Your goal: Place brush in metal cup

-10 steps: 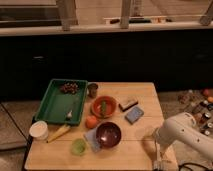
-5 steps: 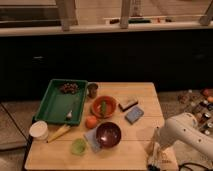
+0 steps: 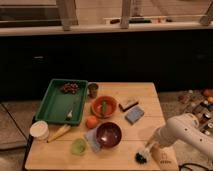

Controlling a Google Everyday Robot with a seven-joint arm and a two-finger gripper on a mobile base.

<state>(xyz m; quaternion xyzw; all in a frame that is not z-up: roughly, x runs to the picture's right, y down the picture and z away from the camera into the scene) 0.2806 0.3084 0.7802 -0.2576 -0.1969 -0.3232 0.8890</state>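
The brush [image 3: 142, 156] shows its small black bristle head low over the table's front right corner, with its white handle running up into my gripper [image 3: 151, 148]. The gripper is shut on the handle at the end of my white arm [image 3: 182, 129], which comes in from the right. The metal cup [image 3: 93, 90] stands upright at the back of the table, beside the right rim of the green tray [image 3: 54, 102]. It is far to the upper left of the gripper.
Between the gripper and the cup are a dark red bowl [image 3: 109, 134], an orange bowl [image 3: 104, 106], an orange fruit [image 3: 91, 122], a blue sponge [image 3: 134, 115] and a dark block with a tan top [image 3: 129, 103]. A white cup [image 3: 39, 130] and a green cup [image 3: 78, 146] stand at the front left.
My gripper has closed on the brush's handle. The bristle head now shows further left. Nothing else has moved.
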